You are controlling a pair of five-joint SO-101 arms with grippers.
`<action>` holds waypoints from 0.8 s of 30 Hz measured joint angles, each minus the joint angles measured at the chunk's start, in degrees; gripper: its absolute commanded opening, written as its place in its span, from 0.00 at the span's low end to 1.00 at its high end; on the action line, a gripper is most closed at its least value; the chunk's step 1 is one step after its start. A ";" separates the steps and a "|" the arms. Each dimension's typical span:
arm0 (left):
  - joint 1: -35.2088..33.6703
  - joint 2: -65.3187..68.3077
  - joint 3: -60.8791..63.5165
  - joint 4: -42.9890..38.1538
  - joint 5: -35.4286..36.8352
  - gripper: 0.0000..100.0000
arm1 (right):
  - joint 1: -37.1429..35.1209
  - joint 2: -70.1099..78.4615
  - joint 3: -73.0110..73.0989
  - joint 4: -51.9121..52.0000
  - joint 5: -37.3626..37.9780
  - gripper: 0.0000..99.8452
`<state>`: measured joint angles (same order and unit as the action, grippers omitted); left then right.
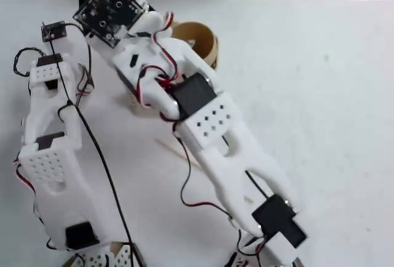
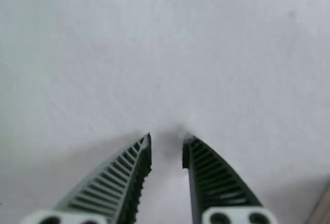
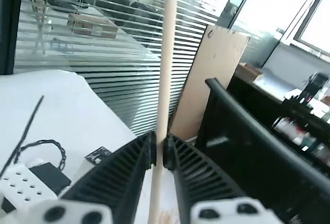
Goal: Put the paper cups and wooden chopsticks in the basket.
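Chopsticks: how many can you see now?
2. One chopstick is clamped in the right gripper; the other chopstick lies on the table, partly under the right arm. More may be hidden beneath the arms.

Plain white surface (image 1: 332,95). White arms (image 1: 228,156), black motor blocks, dotted hole grids; black and red wires (image 1: 101,156). Tan-brown paper cup (image 1: 206,45), upper middle. Pale wooden chopstick (image 3: 166,53). Black ribbed left end effector (image 2: 166,146) and right end effector (image 3: 160,154), white bases.
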<state>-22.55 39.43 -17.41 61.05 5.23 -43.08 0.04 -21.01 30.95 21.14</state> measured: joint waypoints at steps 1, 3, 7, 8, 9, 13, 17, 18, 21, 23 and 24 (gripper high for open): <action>0.00 0.00 0.00 0.00 0.00 0.12 | 0.35 0.18 0.00 0.00 -2.55 0.02; 0.00 0.00 0.00 0.00 0.00 0.12 | 1.67 0.18 0.26 0.00 -8.00 0.02; 0.00 0.00 0.00 0.00 0.00 0.12 | 4.57 0.18 3.78 -0.88 -13.80 0.02; 0.00 0.00 0.00 0.00 0.00 0.12 | 4.92 0.26 5.19 -1.41 -14.15 0.02; 0.00 0.00 0.00 0.00 0.00 0.12 | 5.01 0.26 6.51 -2.29 -14.42 0.02; 0.00 0.00 0.00 0.00 0.00 0.12 | 4.75 -2.02 14.51 -7.82 -14.42 0.02; 0.00 0.00 0.00 0.00 0.00 0.12 | 4.92 -7.56 23.21 -11.43 -14.42 0.02; 0.00 0.00 0.00 0.00 0.00 0.12 | 4.92 -8.70 24.70 -11.78 -14.42 0.04; 0.00 0.00 0.00 0.00 0.00 0.12 | 4.92 -11.16 27.87 -11.87 -14.15 0.12; 0.00 0.00 0.00 0.00 0.00 0.12 | 4.92 -12.57 29.54 -11.87 -13.01 0.15; 0.00 0.00 0.00 0.00 0.00 0.12 | 4.92 -13.45 30.24 -11.87 -12.48 0.14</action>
<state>-22.55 39.43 -17.41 61.05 5.23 -38.15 -13.41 9.23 19.08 8.66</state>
